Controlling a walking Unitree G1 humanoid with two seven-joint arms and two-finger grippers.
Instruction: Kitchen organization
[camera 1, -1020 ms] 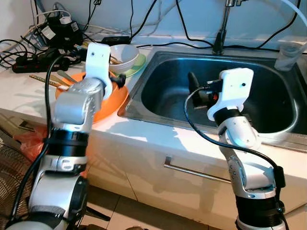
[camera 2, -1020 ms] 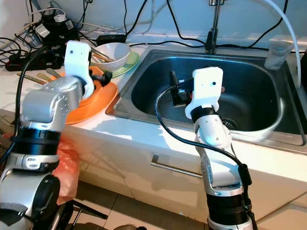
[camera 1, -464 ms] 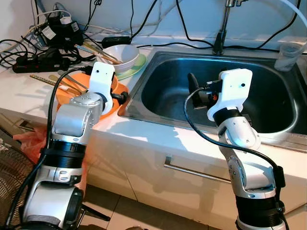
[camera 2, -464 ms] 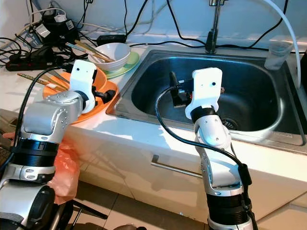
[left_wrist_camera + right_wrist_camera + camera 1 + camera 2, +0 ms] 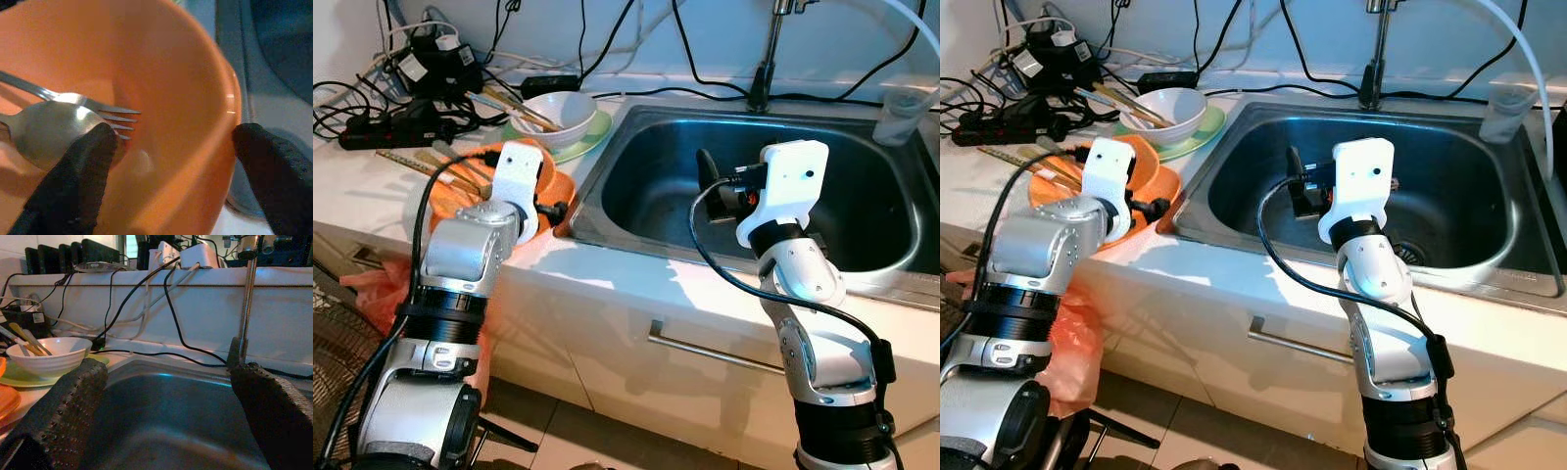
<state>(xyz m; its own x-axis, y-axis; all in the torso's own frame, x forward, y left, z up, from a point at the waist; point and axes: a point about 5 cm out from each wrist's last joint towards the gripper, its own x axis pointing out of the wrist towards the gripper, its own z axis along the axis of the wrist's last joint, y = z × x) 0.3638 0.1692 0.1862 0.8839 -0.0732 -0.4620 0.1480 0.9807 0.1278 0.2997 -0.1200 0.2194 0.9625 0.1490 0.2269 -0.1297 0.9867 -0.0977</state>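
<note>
Left gripper point(image 5: 171, 161) spreads wide astride the glossy orange bowl's point(image 5: 186, 98) rim, spoon point(image 5: 46, 129) and fork point(image 5: 93, 105) inside.

1. A home kitchen: a stainless steel sink point(image 5: 862, 196) is sunk into a white counter point(image 5: 636, 284), with a faucet point(image 5: 766, 59) at its far side.
2. A drawer handle point(image 5: 715, 352) runs below the counter's near edge.
3. On the left stand an orange bowl point(image 5: 1151, 176) and a white bowl point(image 5: 563, 113) on a green plate point(image 5: 592, 132).
4. Cables and a power strip point(image 5: 382, 117) clutter the far left.
</note>
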